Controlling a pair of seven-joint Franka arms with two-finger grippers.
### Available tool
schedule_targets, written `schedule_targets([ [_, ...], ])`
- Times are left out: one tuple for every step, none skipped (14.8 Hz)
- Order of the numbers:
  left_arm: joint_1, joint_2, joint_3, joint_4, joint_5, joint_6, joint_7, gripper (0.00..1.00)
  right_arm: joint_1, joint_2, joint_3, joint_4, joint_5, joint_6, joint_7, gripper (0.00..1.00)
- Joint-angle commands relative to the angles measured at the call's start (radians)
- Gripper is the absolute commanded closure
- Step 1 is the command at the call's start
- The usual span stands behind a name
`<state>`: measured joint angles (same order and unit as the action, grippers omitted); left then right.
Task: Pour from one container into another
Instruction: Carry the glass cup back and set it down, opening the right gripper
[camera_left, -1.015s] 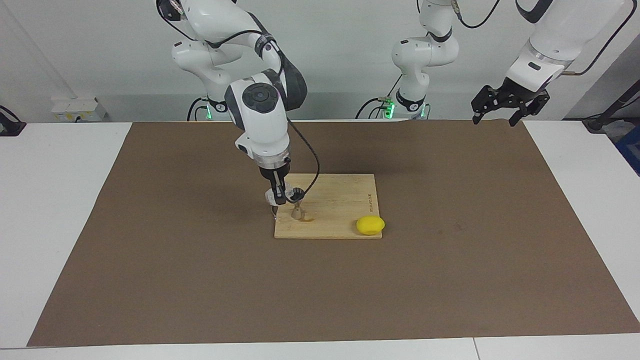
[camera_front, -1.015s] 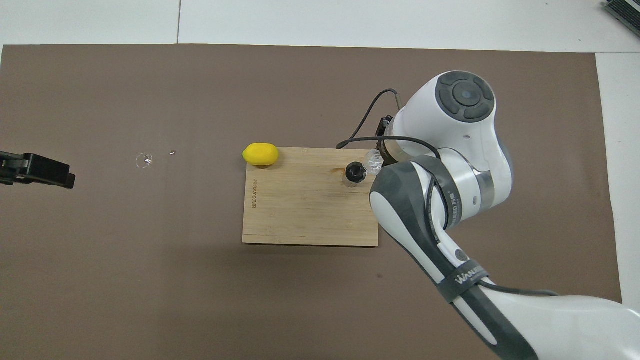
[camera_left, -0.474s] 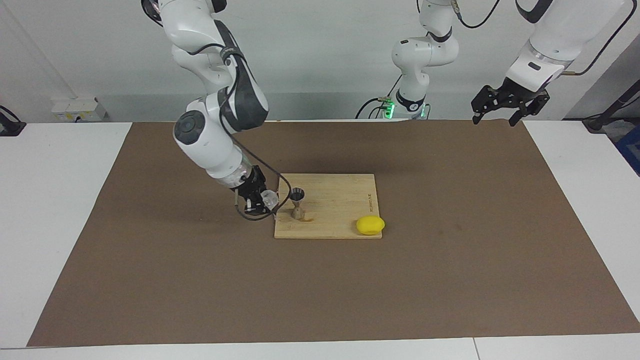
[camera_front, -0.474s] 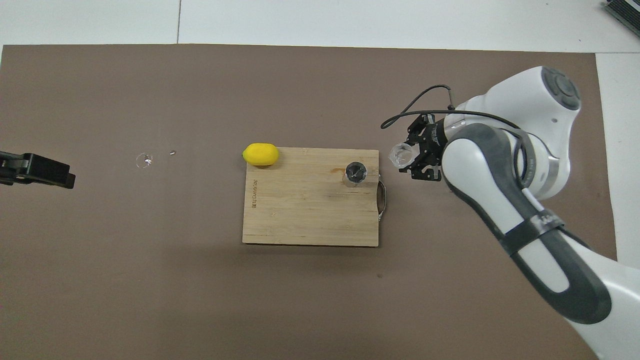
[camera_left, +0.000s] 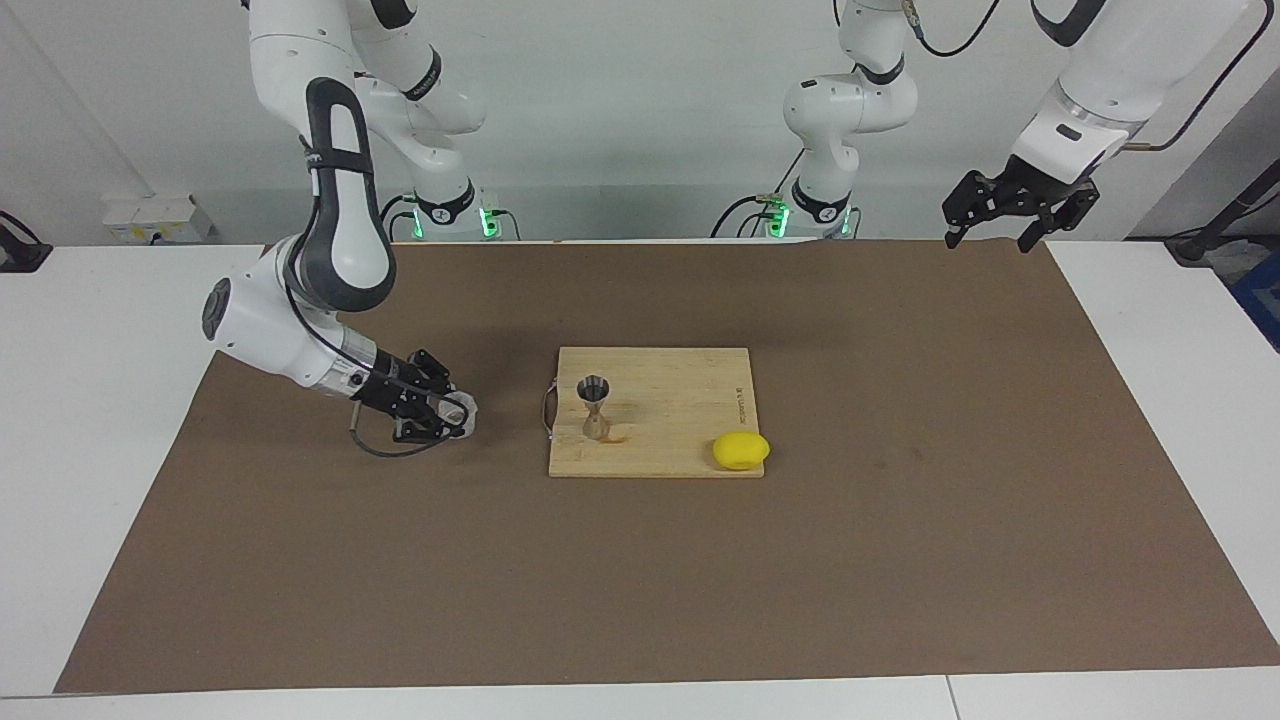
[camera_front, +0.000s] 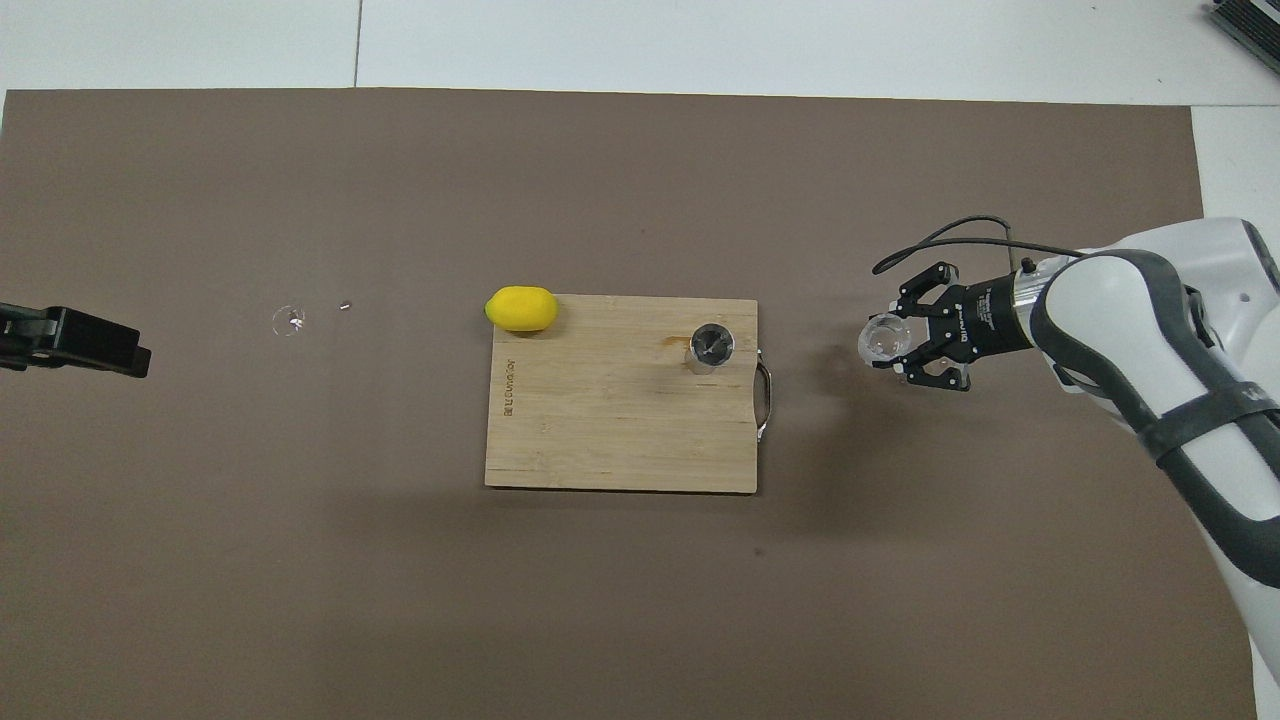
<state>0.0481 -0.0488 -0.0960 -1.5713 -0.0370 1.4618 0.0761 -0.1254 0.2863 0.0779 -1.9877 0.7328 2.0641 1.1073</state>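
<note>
The glass cup (camera_left: 458, 409) was held clamped in the right claw (camera_left: 440, 410) low over the brown mat (camera_left: 900, 560) at the facing view's left, well apart from the steel jigger (camera_left: 595, 405), which stood upright on the cutting board (camera_left: 680, 400) at centre. A lemon (camera_left: 741, 451) was seen at the board's corner. The left claw (camera_left: 1005, 215) was kept waiting at the upper right, fingers spread apart.

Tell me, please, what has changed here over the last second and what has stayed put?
The right tool, shut on the glass cup, carried it from over the jigger off the cutting board, toward the right arm's end of the table. The jigger, lemon and waiting left tool stayed put.
</note>
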Motion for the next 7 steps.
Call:
schedule_targets([
  [0.009, -0.013, -0.002, -0.007, -0.011, -0.011, 0.011, 0.00, -0.057, 0.013, 0.014, -0.069, 0.103, 0.013, -0.139, 0.92],
  [0.009, -0.013, -0.002, -0.007, -0.011, -0.011, 0.011, 0.00, -0.059, 0.017, 0.013, -0.088, 0.129, 0.016, -0.199, 0.92],
  [0.009, -0.013, -0.004, -0.007, -0.011, -0.009, 0.013, 0.00, -0.062, 0.017, 0.013, -0.092, 0.135, 0.014, -0.216, 0.92],
  [0.009, -0.013, -0.002, -0.007, -0.011, -0.011, 0.011, 0.00, -0.072, 0.017, 0.013, -0.094, 0.135, 0.011, -0.216, 0.90],
  [0.009, -0.013, -0.002, -0.007, -0.011, -0.011, 0.011, 0.00, -0.080, 0.016, 0.013, -0.098, 0.135, 0.013, -0.216, 0.86],
  [0.009, -0.013, -0.002, -0.007, -0.011, -0.009, 0.011, 0.00, -0.080, 0.014, 0.011, -0.103, 0.135, 0.017, -0.218, 0.80],
  [0.009, -0.013, -0.004, -0.007, -0.011, -0.009, 0.011, 0.00, -0.080, 0.014, 0.010, -0.103, 0.135, 0.022, -0.216, 0.65],
])
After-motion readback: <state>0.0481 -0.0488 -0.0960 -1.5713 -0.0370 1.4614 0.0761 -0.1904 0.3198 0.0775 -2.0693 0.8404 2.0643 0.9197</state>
